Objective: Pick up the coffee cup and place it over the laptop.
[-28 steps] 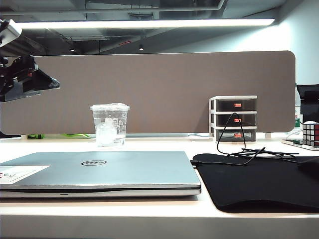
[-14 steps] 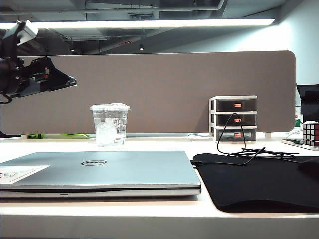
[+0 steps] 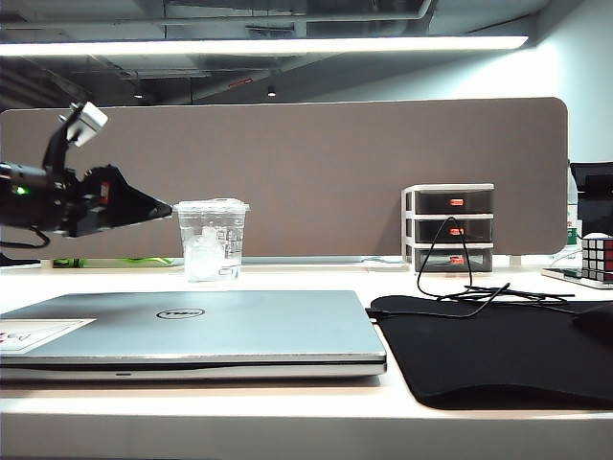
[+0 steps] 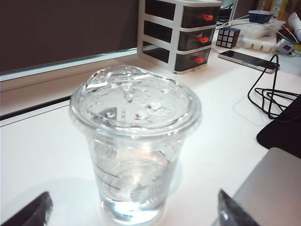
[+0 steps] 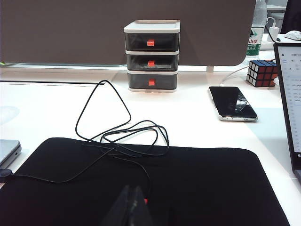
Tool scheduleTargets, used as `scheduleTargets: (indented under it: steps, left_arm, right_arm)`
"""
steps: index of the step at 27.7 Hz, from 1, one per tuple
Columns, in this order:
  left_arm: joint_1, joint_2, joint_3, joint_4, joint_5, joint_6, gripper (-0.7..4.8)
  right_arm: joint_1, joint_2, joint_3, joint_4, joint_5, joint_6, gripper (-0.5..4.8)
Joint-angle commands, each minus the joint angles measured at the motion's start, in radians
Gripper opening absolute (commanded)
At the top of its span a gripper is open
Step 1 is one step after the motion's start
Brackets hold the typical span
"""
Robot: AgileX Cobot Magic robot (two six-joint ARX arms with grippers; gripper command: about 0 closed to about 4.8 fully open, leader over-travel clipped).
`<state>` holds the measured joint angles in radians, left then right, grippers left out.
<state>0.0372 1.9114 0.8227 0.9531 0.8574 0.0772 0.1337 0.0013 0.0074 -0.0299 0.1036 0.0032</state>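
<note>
Standing cup, untouched

The cup [image 3: 211, 240] is seen upright on the table [image 3: 287, 278] behind the laptop [image 3: 192, 331]. The left gripper [image 4: 134, 207] is spread wide beside it, not touching. The right gripper [image 5: 133, 207] is held shut above the mat [image 5: 188, 188].

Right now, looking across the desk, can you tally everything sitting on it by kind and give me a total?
Coffee cup: 1
Laptops: 2, one closed, one open
Black mat: 1
Black cable: 1
Three-drawer organiser: 1
Rubik's cube: 1
Phone: 1
Water bottle: 1
Total: 9
Grippers: left gripper open beside the cup; right gripper over the mat.
</note>
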Motion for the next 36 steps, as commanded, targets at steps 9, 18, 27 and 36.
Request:
scheduleTargets:
  steps: [9, 18, 27, 36]
  left_arm:
    - [-0.009, 0.129, 0.194, -0.143, 0.091, 0.078, 4.79]
    - [-0.046, 0.201, 0.344, -0.279, 0.135, 0.155, 4.79]
    - [-0.076, 0.294, 0.447, -0.287, 0.15, 0.155, 4.79]
    - [-0.101, 0.313, 0.5, -0.286, 0.123, 0.155, 4.79]
  right_arm:
    - [0.0, -0.002, -0.005, 0.004, -0.002, -0.004, -0.06]
    - [0.0, -0.002, -0.005, 0.004, -0.002, -0.004, -0.06]
    - [0.0, -0.002, -0.005, 0.004, -0.002, -0.005, -0.06]
    - [0.0, -0.002, -0.005, 0.004, -0.002, -0.004, -0.06]
